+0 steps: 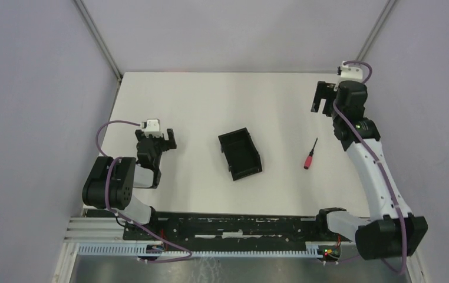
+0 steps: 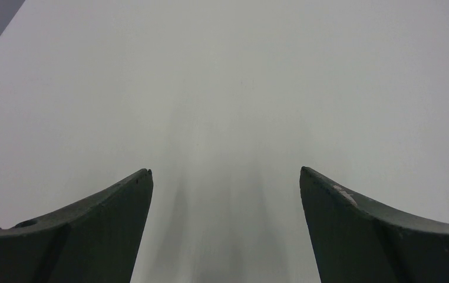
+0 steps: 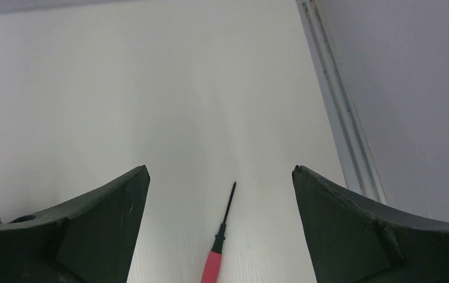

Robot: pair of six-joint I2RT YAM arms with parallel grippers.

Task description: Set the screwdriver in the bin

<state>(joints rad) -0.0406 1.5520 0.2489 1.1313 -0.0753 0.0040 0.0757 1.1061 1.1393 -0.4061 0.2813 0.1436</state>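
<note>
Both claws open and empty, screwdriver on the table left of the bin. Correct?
No. The screwdriver lies right of the bin, not left; the top view shows it. The rest holds.

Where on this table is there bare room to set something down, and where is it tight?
Bare: the far strip of the table beyond the bin; the patch between the open left claw and the bin; the near strip before the bin. Tighter: the right side, where the screwdriver lies between the bin and the right arm, near the open right claw.
</note>
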